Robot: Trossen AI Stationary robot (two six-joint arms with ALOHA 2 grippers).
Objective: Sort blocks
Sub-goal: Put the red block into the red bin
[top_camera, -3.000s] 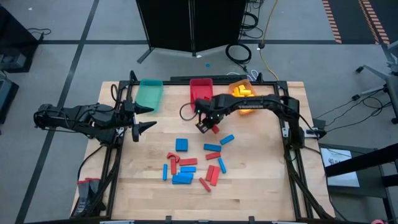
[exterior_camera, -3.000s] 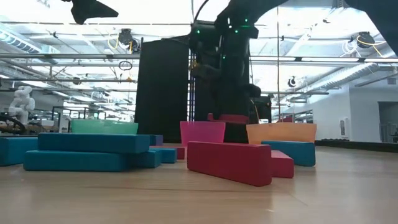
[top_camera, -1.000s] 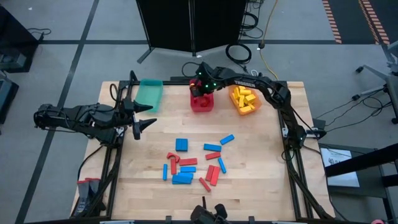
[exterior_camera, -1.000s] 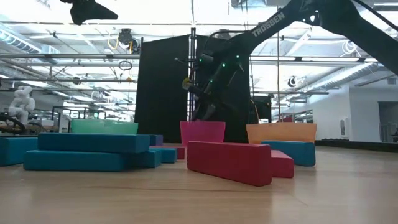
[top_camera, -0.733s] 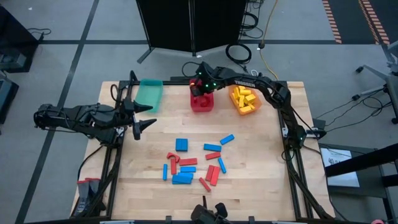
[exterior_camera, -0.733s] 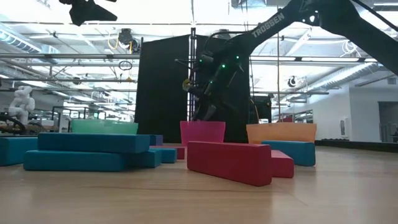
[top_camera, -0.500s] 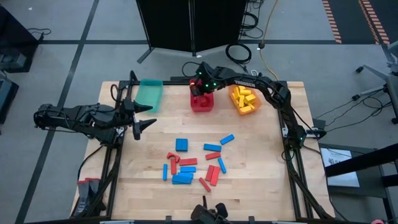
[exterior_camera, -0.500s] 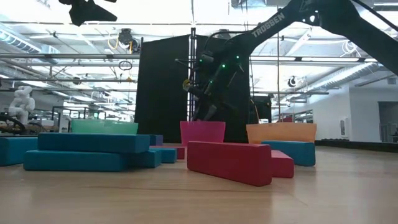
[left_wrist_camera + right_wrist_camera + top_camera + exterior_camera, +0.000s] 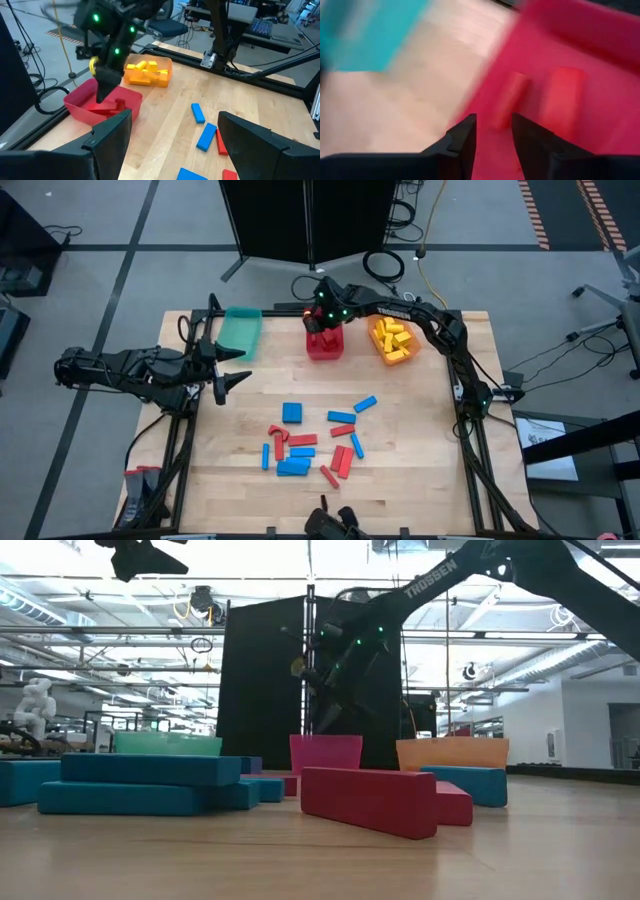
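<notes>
From above, the right hand (image 9: 322, 323) hangs over the red bin (image 9: 323, 346) at the far side of the bench (image 9: 420, 450). The orange bin (image 9: 391, 340) beside it holds yellow blocks (image 9: 390, 333), while the teal bin (image 9: 240, 330) looks empty. The left hand (image 9: 228, 367) waits at the bench's left edge, fingers spread apart and holding nothing. A loose cluster of red and blue blocks (image 9: 312, 442) lies in the middle of the bench, unsorted.

From bench height, blue blocks (image 9: 140, 783) and a red block (image 9: 368, 800) fill the foreground, with the three bins in a row behind them and the right arm above the red one.

In the left wrist view, the right hand points down into the red bin, where red blocks (image 9: 111, 106) lie.

The right wrist view shows its fingers (image 9: 465, 136) with a narrow gap between them and nothing held, above two red blocks (image 9: 540, 100) in the bin.

By my reading, yellow is finished, red partly done, and blue not begun.
</notes>
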